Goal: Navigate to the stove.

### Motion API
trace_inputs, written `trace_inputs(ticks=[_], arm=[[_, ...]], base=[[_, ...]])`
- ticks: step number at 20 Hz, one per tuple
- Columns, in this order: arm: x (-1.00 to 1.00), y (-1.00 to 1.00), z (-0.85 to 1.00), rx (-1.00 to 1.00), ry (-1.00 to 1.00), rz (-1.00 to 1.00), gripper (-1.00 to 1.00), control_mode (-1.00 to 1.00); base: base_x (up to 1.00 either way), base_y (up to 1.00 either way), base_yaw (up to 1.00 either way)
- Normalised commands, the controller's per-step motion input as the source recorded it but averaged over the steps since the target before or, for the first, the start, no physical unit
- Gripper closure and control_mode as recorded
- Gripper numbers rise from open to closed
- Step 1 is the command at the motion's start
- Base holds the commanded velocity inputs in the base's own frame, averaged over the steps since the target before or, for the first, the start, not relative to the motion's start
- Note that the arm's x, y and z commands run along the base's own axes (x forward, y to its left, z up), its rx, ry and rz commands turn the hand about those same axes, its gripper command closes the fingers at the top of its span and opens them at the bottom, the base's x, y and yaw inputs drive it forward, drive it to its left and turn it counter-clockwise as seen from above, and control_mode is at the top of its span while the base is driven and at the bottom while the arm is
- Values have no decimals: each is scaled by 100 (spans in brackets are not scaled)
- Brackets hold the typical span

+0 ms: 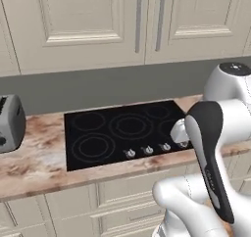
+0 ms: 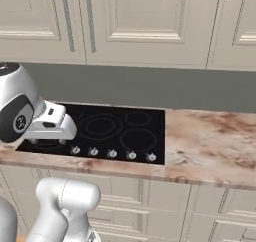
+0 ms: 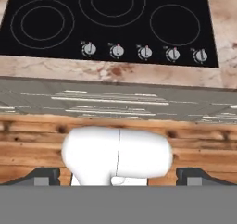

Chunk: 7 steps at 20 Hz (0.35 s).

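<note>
**Base drawn up at the stove**

The gripper (image 3: 118, 176) hangs with its jaws spread wide and empty, above the wooden floor (image 3: 41, 140). Ahead, the stove (image 3: 115, 21) lies set into the marbled counter (image 1: 34, 162), knobs (image 3: 144, 52) at its near edge, toaster (image 1: 10, 123) leftward. Navigation looks almost finished; any next move is probably just a small centring.

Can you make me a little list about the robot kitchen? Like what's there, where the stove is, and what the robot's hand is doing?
stove: black glass stove, set in the counter straight ahead of the robot
knobs: five small silver knobs along its front edge
counter: marbled brown counter
toaster: grey toaster on the counter, left of the stove
cupboards: cream cupboards above
gripper: gripper open, holding nothing, back from the counter above a wood floor
</note>
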Motion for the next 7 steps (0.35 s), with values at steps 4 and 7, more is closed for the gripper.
trace_inputs(ticks=[4, 7], arm=[[0, 0, 0, 0, 0, 0, -100, 100], [0, 0, 0, 0, 0, 0, -100, 100]], base=[[31, 7, 20], [75, -2, 6]])
